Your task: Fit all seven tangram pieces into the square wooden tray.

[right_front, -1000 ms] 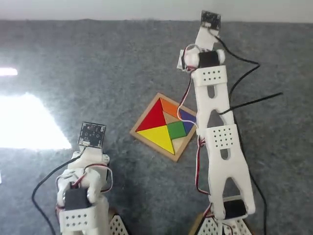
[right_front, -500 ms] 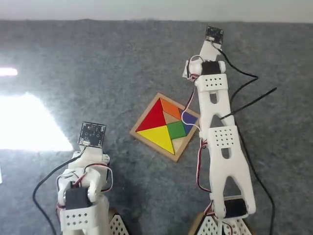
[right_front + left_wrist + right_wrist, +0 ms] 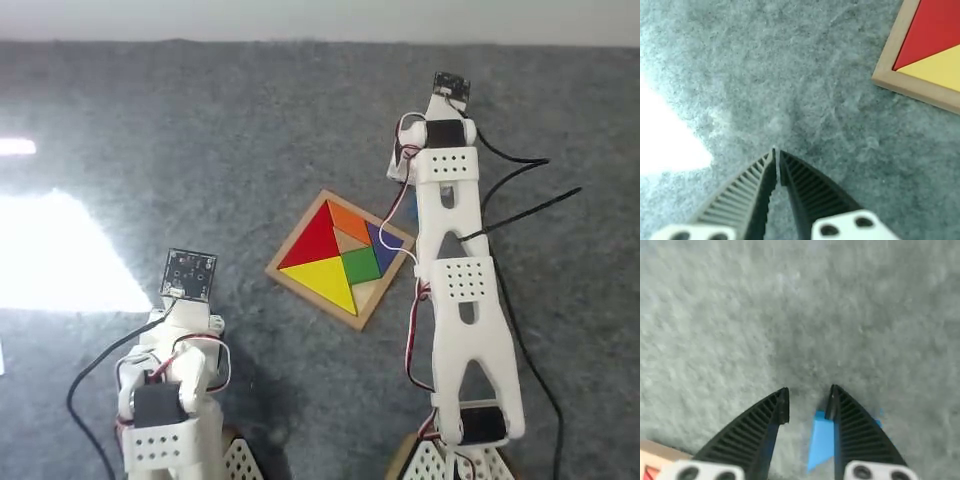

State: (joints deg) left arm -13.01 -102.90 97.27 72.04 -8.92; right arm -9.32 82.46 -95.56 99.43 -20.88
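Note:
The square wooden tray (image 3: 287, 279) lies mid-table, turned like a diamond. It holds a red triangle (image 3: 315, 240), a yellow triangle (image 3: 325, 278), a green square (image 3: 360, 265), an orange piece (image 3: 348, 218) and a dark blue piece (image 3: 383, 238); bare wood shows in between. My right arm (image 3: 450, 230) stretches past the tray's right corner. Its gripper (image 3: 808, 401) is open just above the felt. A light blue piece (image 3: 821, 440) lies flat between its fingers, partly under one finger (image 3: 842, 415). My left gripper (image 3: 776, 154) is shut and empty over bare felt, short of the tray's corner (image 3: 888, 75).
Grey felt covers the whole table. A bright patch of glare (image 3: 55, 250) lies at the left. My left arm (image 3: 170, 400) sits folded near the front edge. Black and white cables (image 3: 510, 160) trail beside the right arm.
My right arm has swung to the right and drawn back a little, uncovering the tray's dark blue piece. The left arm has not moved.

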